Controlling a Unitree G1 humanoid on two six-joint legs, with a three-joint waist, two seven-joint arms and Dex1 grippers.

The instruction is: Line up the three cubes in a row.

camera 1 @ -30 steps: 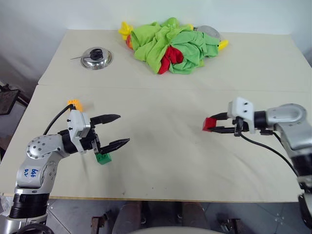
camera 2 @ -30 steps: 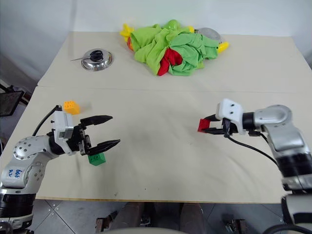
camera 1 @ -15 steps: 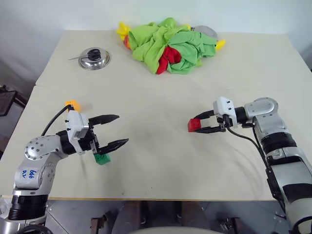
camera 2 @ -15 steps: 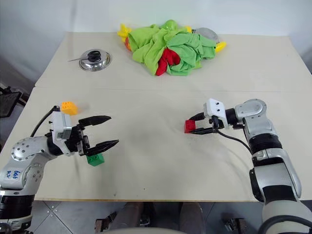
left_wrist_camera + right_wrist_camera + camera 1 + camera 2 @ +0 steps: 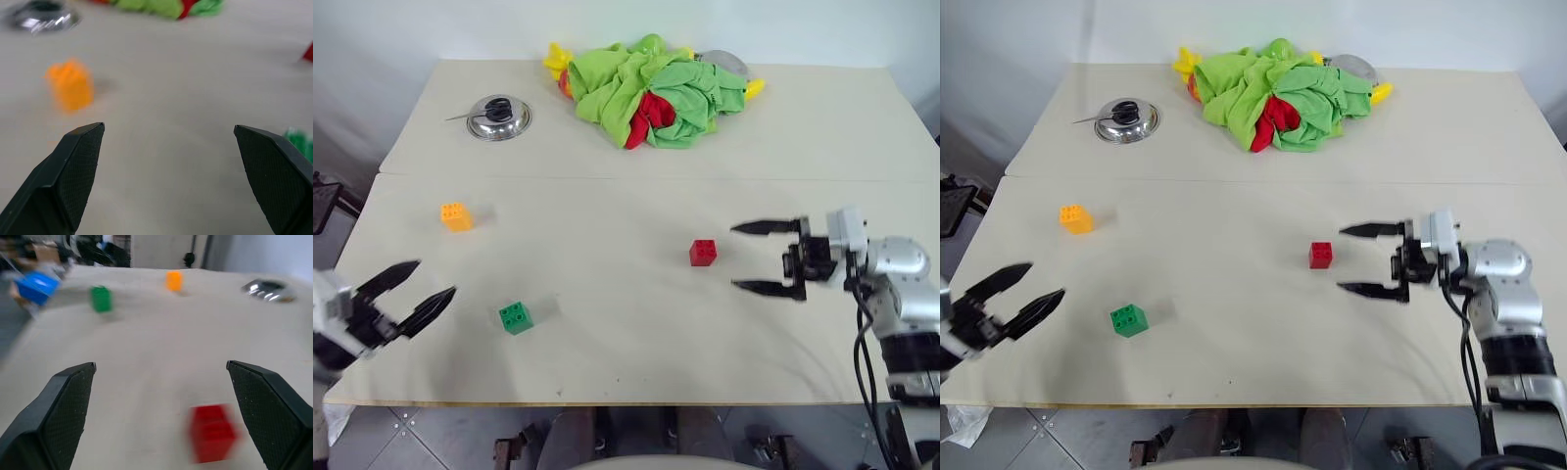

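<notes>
Left eye view: our right hand (image 5: 767, 258) has just let go of the red cube (image 5: 703, 252) and backed off; its jaws now stand wide, empty, just beside the cube on the right. Red sits alone mid-surface (image 5: 607, 352). Our left hand (image 5: 403, 298) has also pulled away toward the near left edge, jaws wide, nothing in them, leaving the green cube (image 5: 516, 316) exposed near the front. Orange-yellow cube (image 5: 456, 215) is farther back on the left, well apart from green. So red got moved inward a bit, but the three cubes form a loose triangle, no row yet. We judge at least one more pick-and-place is needed. Cloth heap (image 5: 651, 90) and steel lid (image 5: 498, 117) sit untouched at the back.
</notes>
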